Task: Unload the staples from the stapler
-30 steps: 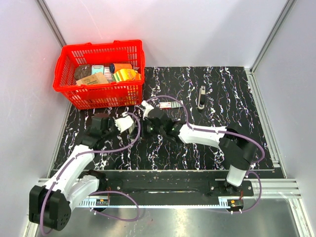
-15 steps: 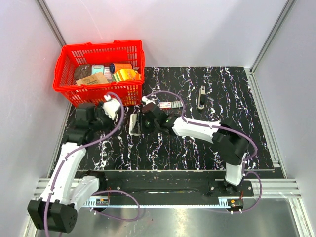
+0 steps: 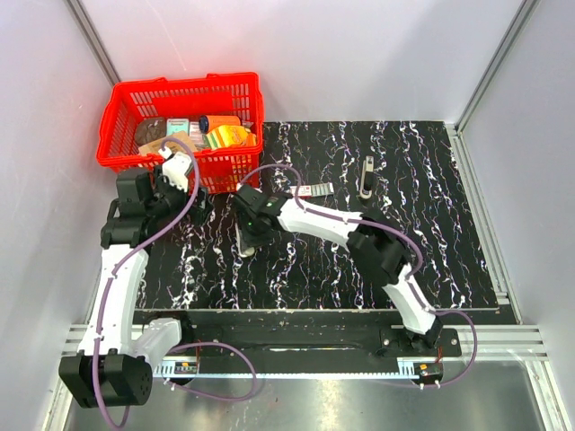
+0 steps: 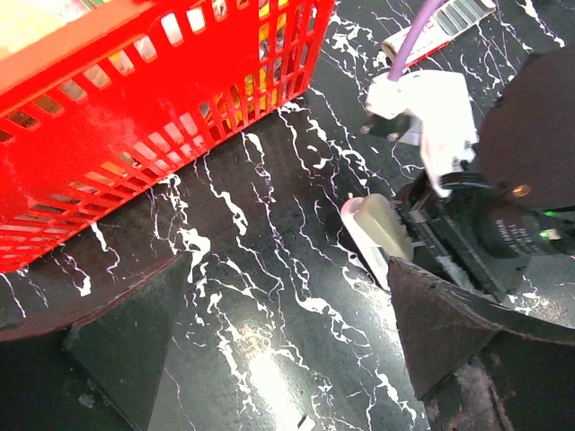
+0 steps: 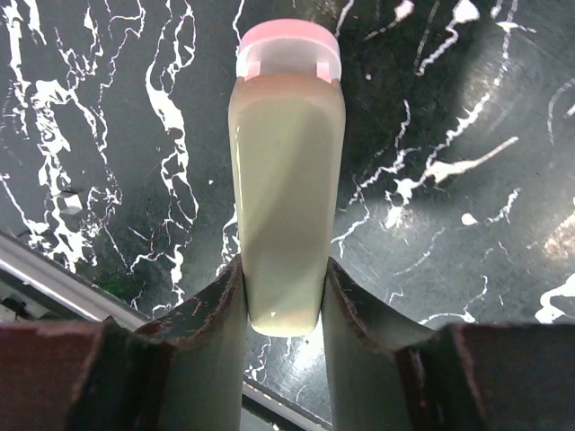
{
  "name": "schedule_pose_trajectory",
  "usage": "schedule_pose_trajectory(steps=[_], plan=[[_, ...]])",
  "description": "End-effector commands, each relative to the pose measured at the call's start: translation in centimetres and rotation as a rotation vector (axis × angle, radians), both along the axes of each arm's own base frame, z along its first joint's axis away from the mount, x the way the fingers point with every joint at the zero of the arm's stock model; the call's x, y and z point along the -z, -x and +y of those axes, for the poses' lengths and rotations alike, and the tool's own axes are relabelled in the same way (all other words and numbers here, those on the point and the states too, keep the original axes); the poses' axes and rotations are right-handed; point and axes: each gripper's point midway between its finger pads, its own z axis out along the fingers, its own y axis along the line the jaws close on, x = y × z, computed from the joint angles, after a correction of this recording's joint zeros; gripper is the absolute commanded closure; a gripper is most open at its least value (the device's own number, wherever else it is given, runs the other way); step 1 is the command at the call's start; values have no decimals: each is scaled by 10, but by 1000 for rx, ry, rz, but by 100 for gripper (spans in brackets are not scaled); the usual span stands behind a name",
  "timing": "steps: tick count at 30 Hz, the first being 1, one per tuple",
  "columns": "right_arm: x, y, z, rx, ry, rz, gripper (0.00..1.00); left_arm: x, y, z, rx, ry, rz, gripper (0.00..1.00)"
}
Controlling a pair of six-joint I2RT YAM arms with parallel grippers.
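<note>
On the black marbled mat (image 3: 431, 233), just in front of the red basket (image 3: 229, 169) and off its right front corner: the stapler (image 5: 286, 180), pale cream, with a pink-white cap at the end away from the wrist camera. Clamped at its near end by the right gripper (image 5: 284, 278), one finger pressed against each long side. Resting on the mat or held just above it: cannot tell. In the top view mostly hidden under that gripper, with only a pale end showing on the side away from the basket.

Close against the basket's front wall, toward its left half: the left gripper (image 4: 287, 278), fingers (image 4: 126, 341) spread wide apart, nothing held between them. Faces the stapler from the basket side and touches neither it nor the right gripper.

Inside the basket: boxes and packets (image 3: 225, 135) in orange, yellow, brown and teal. Right of the basket, just past the stapler: a small flat packet (image 3: 312, 190) with a striped label. Farther right of the basket, well apart from the stapler: a slim dark tool (image 3: 367, 175) with a grey strip along it.
</note>
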Motion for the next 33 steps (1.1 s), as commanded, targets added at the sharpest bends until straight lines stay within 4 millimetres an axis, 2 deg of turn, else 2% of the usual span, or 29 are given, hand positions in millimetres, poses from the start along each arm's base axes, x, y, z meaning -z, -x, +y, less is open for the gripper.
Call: schedule_pose_trajectory(steps=[1, 6, 11, 14, 19, 22, 25, 27, 30, 33], plan=[[7, 5, 0, -49, 127, 10, 86, 0, -7, 2, -29, 25, -22, 1], [17, -1, 23, -71, 159, 12, 64, 9, -7, 4, -45, 25, -10, 1], [-1, -4, 40, -87, 131, -12, 40, 11, -9, 9, -66, 10, -10, 1], [-18, -14, 33, -67, 144, -77, 26, 12, -10, 12, -75, 7, -6, 1], [-53, -24, 12, -41, 155, -159, 19, 17, -11, 12, -75, 9, 16, 1], [-77, -40, -20, 17, 198, -233, 16, 16, -10, 9, -60, 18, 20, 1], [-91, -66, -74, 130, 221, -264, 16, 14, -8, 7, -45, 19, 17, 1], [-98, -89, -115, 230, 212, -299, 17, 12, -7, 5, -32, 24, 12, 1], [-101, -122, -188, 397, 251, -344, 20, 14, -4, -1, -11, 43, 15, 1], [-96, -151, -253, 511, 351, -363, 21, 23, 1, -14, 28, 43, 34, 1]])
